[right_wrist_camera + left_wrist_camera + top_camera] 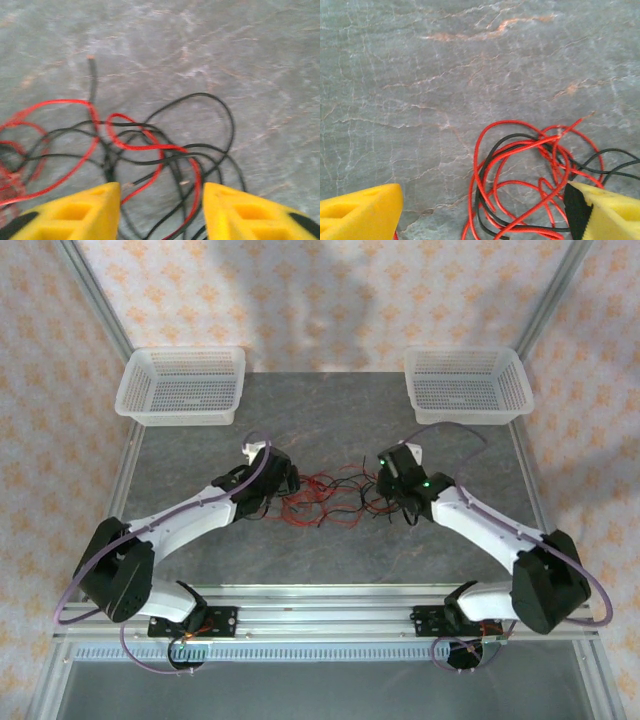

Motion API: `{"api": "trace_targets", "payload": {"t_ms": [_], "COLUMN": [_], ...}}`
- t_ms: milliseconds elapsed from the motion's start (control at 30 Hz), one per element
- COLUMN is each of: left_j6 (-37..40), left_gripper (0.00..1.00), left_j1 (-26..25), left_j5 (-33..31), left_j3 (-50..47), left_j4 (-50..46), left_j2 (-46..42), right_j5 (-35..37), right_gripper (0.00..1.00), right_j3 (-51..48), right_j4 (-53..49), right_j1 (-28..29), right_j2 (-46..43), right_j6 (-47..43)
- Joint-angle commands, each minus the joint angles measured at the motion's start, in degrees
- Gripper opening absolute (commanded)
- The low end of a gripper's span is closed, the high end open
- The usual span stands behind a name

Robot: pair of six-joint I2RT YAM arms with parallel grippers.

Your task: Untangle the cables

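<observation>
**Grippers spread at both ends of the tangle**

Left gripper [275,480] and right gripper [392,490], seen from the top camera, face each other across the middle of the table [330,410]. The cables [325,502] lie between them as one loose heap of red and black loops. The red wires sit mostly toward the left and the black ones toward the right. Two white baskets stand well apart at the far corners.

From the left wrist, the left gripper [482,200] has its yellow fingers wide apart and holds nothing. The red-and-black cables [552,150] lie flat on the table, mostly beside the right-hand finger.

From the right wrist, the right gripper [161,200] also stands parted. The cables [145,146] run under and between its fingers, crossing many times. No strand looks pinched, though the picture is soft.

The step in hand appears to be finding a hold, with nothing yet separated. The next move probably calls for each gripper to close on a single strand, ideally one colour per side. They would then draw apart slowly so the loops slide free rather than tighten.
</observation>
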Motion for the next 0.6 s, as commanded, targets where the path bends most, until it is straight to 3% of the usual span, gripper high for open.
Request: {"api": "trace_targets", "payload": {"t_ms": [0,200,567], "left_j6": [1.34,2.12,3.29], "left_gripper": [0.86,0.86,0.81], "left_j1": [0.50,0.58,2.83], "left_j5": [0.55,1.57,3.97], "left_j3": [1.58,2.70,3.16], "left_j4": [-3.74,-2.50,3.81], "left_j2": [-0.22,3.13,13.46], "right_j5": [-7.53,-10.88,-8.44], "right_gripper": [0.54,0.71,0.82], "right_j3": [2.01,4.83,12.20], "right_j4": [0.54,1.67,5.02], "right_j1": [0.98,4.66,13.12], "right_j2": [-1.90,0.68,17.18], "right_j6": [1.92,4.60,7.93]}}
